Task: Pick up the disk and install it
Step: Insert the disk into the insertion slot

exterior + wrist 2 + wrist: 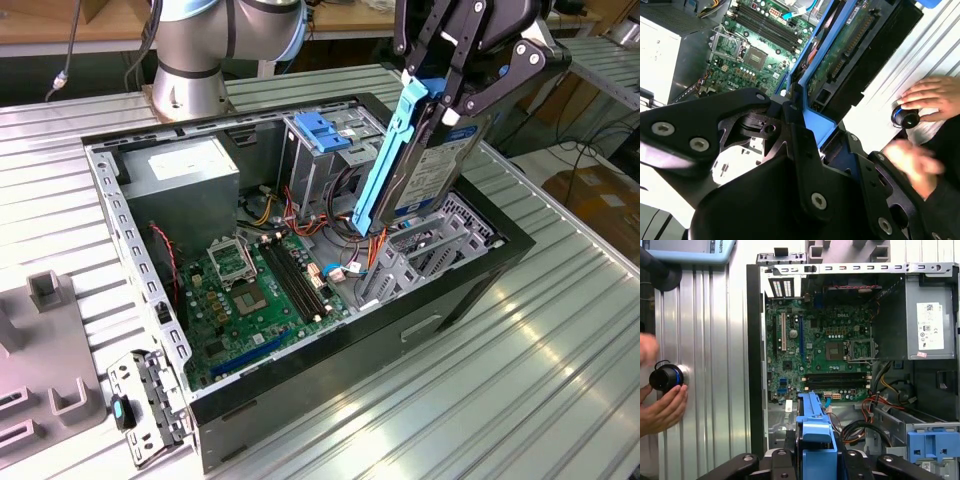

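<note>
**End effector (pixel 447 92) clenched on the disk (pixel 432 170), held tilted above the open computer case (pixel 455 300).**
The disk's upper end is hidden in the grasp; a hand (pixel 662 407) on the counter (pixel 540 400) is cut off.

Blue-railed silver disk (pixel 425 165), steeply tilted

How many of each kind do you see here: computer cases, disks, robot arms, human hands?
Computer case: 1
Disk: 1
Robot arm: 1
Human hands: 2
Total: 5
</note>
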`<state>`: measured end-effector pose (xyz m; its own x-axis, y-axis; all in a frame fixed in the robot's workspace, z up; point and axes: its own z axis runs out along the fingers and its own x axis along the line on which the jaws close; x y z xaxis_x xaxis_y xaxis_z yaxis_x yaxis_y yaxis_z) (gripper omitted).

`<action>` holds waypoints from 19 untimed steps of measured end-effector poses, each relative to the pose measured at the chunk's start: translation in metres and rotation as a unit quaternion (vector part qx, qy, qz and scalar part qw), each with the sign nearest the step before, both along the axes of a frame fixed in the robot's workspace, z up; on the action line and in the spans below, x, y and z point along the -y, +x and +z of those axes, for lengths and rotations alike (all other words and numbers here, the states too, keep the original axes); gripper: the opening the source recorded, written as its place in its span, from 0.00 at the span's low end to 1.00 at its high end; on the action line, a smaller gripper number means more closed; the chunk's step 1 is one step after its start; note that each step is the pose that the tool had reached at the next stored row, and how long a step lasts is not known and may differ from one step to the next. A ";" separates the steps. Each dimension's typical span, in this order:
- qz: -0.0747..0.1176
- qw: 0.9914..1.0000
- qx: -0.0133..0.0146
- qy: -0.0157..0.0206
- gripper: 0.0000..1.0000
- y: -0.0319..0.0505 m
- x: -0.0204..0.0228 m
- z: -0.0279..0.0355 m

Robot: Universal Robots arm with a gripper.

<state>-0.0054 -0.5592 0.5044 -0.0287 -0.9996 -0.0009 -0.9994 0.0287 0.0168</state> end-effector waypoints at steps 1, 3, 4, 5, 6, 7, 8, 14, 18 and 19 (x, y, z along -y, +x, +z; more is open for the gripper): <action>0.000 1.000 0.000 0.000 0.37 0.0000 0.0000 0.0000; 0.000 1.000 0.000 0.000 0.37 0.0000 0.0000 -0.0001; 0.000 1.000 0.000 0.000 0.37 0.0000 0.0000 -0.0001; 0.000 1.000 0.000 0.000 0.37 0.0000 0.0000 -0.0001; 0.000 1.000 0.000 0.000 0.37 0.0000 0.0000 -0.0001; 0.000 1.000 0.000 0.000 0.37 0.0002 0.0000 -0.0002; 0.000 1.000 0.000 0.000 0.37 0.0004 0.0000 -0.0001; 0.000 1.000 0.000 0.000 0.37 0.0069 0.0000 -0.0012; 0.005 1.000 0.000 0.000 0.37 0.0099 0.0002 -0.0048; 0.007 1.000 0.000 0.000 0.37 0.0104 0.0004 -0.0061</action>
